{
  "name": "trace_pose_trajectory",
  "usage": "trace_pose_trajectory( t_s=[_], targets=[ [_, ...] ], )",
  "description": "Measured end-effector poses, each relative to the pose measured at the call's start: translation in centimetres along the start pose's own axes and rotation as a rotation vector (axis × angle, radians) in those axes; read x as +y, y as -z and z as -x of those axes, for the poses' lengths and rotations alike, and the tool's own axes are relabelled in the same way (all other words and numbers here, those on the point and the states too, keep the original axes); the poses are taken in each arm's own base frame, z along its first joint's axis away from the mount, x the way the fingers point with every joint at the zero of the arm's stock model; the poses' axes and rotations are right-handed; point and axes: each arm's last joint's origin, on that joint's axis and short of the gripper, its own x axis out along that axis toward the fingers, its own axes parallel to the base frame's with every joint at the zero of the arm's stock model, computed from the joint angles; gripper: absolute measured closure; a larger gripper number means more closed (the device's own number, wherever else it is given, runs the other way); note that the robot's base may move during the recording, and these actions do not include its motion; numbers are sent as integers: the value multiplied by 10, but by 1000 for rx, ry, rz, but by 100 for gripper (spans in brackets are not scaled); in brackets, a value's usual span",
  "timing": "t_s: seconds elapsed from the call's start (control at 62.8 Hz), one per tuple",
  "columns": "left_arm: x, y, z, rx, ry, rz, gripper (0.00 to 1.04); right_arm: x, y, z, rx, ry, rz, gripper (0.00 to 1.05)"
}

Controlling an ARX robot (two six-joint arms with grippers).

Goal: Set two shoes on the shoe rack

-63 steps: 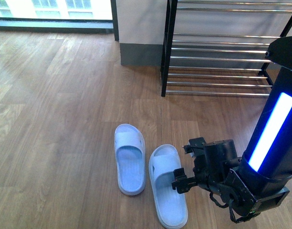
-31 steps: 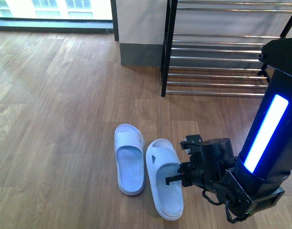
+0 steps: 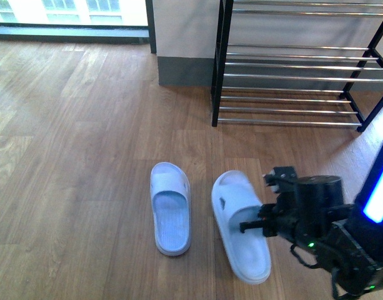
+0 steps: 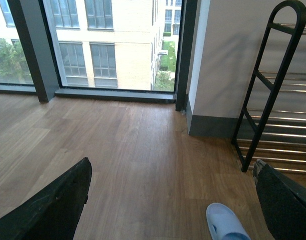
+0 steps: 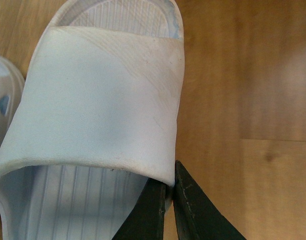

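Observation:
The two shoes here are light blue slippers, one on the wooden floor and one held above it. One slipper (image 3: 170, 206) lies alone, left of centre. My right gripper (image 3: 252, 227) is shut on the side edge of the other slipper (image 3: 240, 220), pinching the strap's rim (image 5: 167, 170) between its black fingers (image 5: 192, 210). The lone slipper's edge (image 5: 0, 100) shows beside the held one. The shoe rack (image 3: 291, 94), black frame with chrome bars, stands at the back right with nothing on the bars in view. My left gripper (image 4: 171, 167) hangs open above the floor, with one slipper's toe (image 4: 223, 222) below it.
A white wall pillar with a grey baseboard (image 3: 184, 70) stands just left of the rack. Floor-length windows (image 4: 108, 45) run along the far side. Open wooden floor (image 3: 72, 156) stretches to the left of the slippers.
My right gripper has lifted the held slipper and moved it to the right, away from its mate. The right arm has swung right. The other slipper has not moved.

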Motion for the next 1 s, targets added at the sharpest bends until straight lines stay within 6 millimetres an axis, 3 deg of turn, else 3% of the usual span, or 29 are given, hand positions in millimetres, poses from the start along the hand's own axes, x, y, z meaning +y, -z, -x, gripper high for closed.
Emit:
trace_pose_trajectory(
  t_s=[0.048, 0.287, 0.335, 0.526, 0.717, 1.004],
  targets=[
    [0, 0, 0, 0, 0, 0, 9, -10, -19, 28, -30, 28, -11, 103],
    [0, 0, 0, 0, 0, 0, 9, -22, -59, 113, -94, 47, -26, 103],
    [0, 0, 0, 0, 0, 0, 9, -23, -70, 139, -130, 50, -31, 103],
    [0, 0, 0, 0, 0, 0, 9, -25, -81, 204, -228, 59, -73, 103],
    [0, 0, 0, 0, 0, 0, 9, -25, -77, 239, -286, 70, -108, 103],
    [0, 0, 0, 0, 0, 0, 9, -25, -80, 243, -313, 71, -117, 103]
  ],
)
